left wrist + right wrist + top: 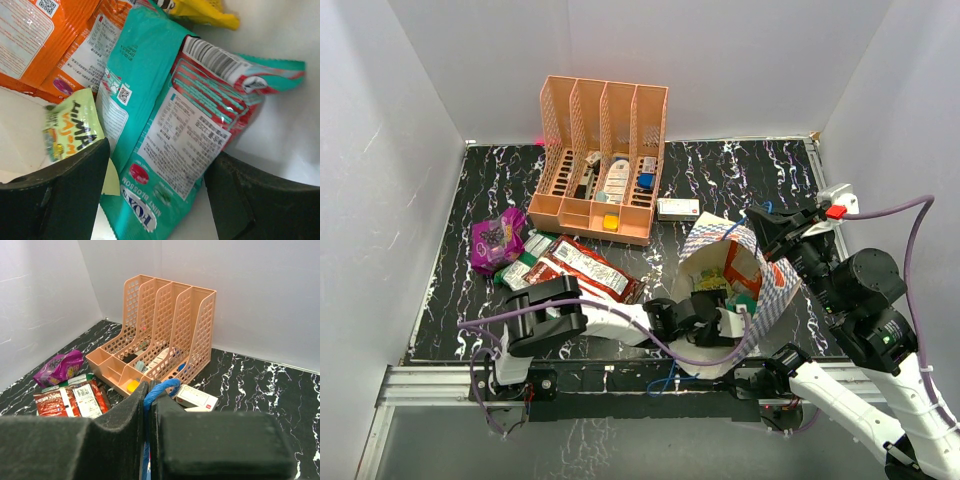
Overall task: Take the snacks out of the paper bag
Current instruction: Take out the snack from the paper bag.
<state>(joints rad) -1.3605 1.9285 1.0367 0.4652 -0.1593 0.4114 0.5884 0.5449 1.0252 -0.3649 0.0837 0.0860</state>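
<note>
The blue-and-white checkered paper bag (775,285) lies tipped with its mouth toward the left arm. My left gripper (712,308) reaches into the mouth. In the left wrist view it (157,197) is open, with a black finger on each side of a teal mint packet (150,100) that lies on the cream bag wall. Orange packets (45,40), a yellow packet (205,12) and a small light-green packet (70,132) lie beside it. My right gripper (765,228) is shut on the bag's blue twisted handle (161,389), holding it up.
A purple packet (497,238), a red packet (585,268) and green-and-white packets (532,250) lie on the black marbled table left of the bag. An orange perforated file rack (602,160) stands at the back. A small white box (677,208) lies beside it. White walls enclose the table.
</note>
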